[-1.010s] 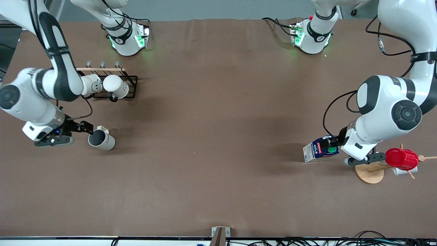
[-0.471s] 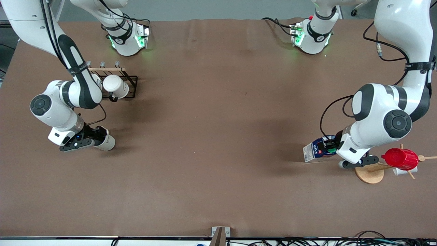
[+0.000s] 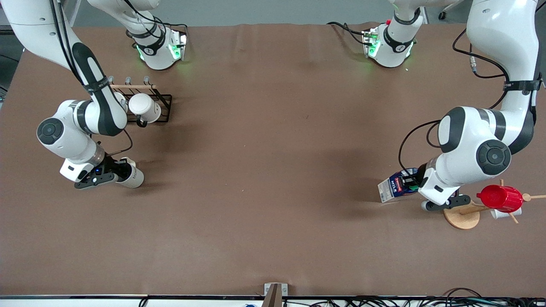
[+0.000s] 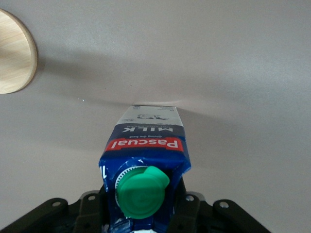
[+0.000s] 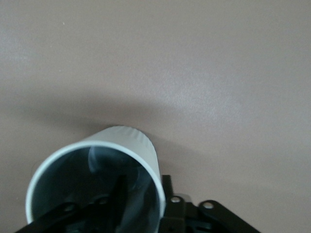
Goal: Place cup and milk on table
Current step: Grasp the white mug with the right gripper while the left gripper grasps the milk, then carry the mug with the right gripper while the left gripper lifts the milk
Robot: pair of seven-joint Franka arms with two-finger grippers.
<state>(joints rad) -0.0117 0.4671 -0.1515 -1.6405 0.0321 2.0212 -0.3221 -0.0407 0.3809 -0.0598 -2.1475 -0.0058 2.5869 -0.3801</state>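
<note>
At the right arm's end of the table (image 3: 273, 140), the right gripper (image 3: 111, 172) grips the cup (image 3: 132, 177) by its rim, apparently to pick it up. At the left arm's end, the left gripper (image 3: 414, 182) clasps the tilted milk (image 3: 394, 186) beside a wooden stand (image 3: 460, 216); neither is lifted yet.

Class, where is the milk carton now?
The milk carton sits at the left arm's end of the table, in the left pincer, beside the wooden stand.

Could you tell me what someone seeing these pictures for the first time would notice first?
Each arm grips one item at its own end of the table: the right gripper is shut on the cup, the left gripper on the milk. A red cup on a wooden stand beside the milk also draws the eye.
</note>
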